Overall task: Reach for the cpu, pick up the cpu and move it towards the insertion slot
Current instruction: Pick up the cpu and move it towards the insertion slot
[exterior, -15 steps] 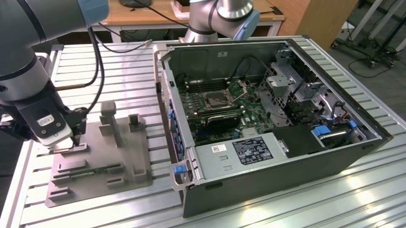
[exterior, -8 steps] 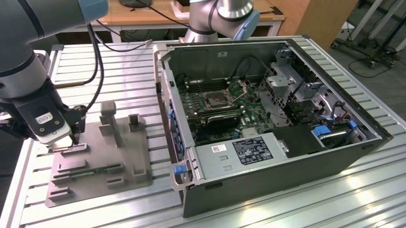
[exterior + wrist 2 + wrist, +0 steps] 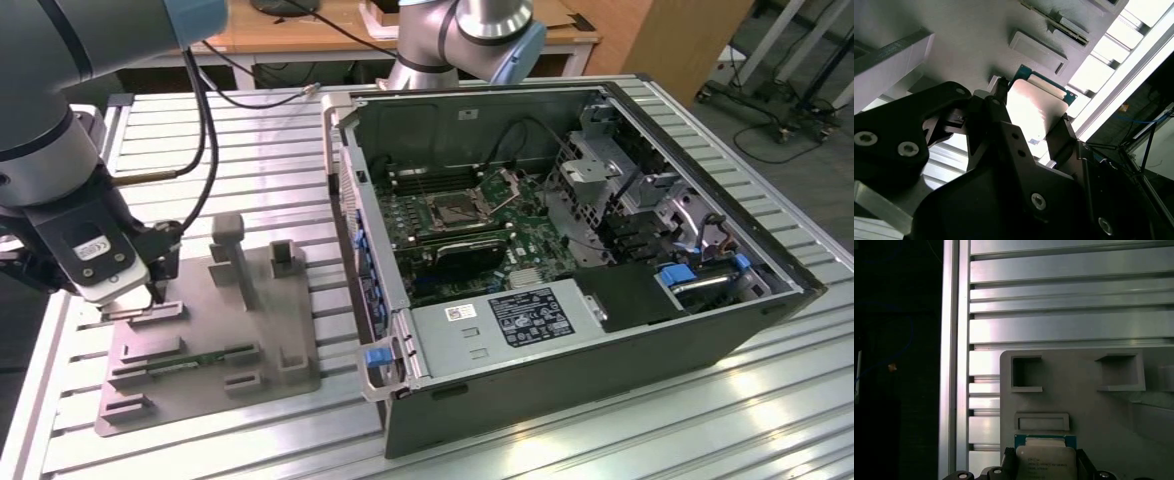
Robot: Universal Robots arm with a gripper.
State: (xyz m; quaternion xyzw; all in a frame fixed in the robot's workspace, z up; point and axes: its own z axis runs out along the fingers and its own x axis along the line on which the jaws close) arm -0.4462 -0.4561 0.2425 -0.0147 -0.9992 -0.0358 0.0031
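**Surface and room.** A slotted aluminium table (image 3: 747,400) carries two items. Toward the exterior view's left lies a grey plastic tray (image 3: 287,345) with raised posts and shallow recesses. A thin green memory stick (image 3: 200,359) rests in one of its long grooves. Toward the exterior view's right lies an open computer case (image 3: 561,390), its green circuit board exposed. The insertion slot (image 3: 458,211) sits mid-board, a silver frame round a dark centre, with its latch plate raised beside it. A wooden desk (image 3: 334,35) and loose black cables stand behind the table.

**Pose.** My grey arm enters from the exterior view's upper left and bends down over the tray's far-left corner. My gripper (image 3: 151,296) points downward at the tray, well apart from the case.

**End effector.** In the second wrist view my two dark fingers (image 3: 1061,137) press against opposite edges of the cpu (image 3: 1035,112), clamping it between them. Its silvery top faces the camera and a green rim shows at its far edge. In the first wrist view the cpu (image 3: 1046,466) sits just beside a shallow rectangular recess of the tray. Whether it is clear of the tray surface I cannot tell.
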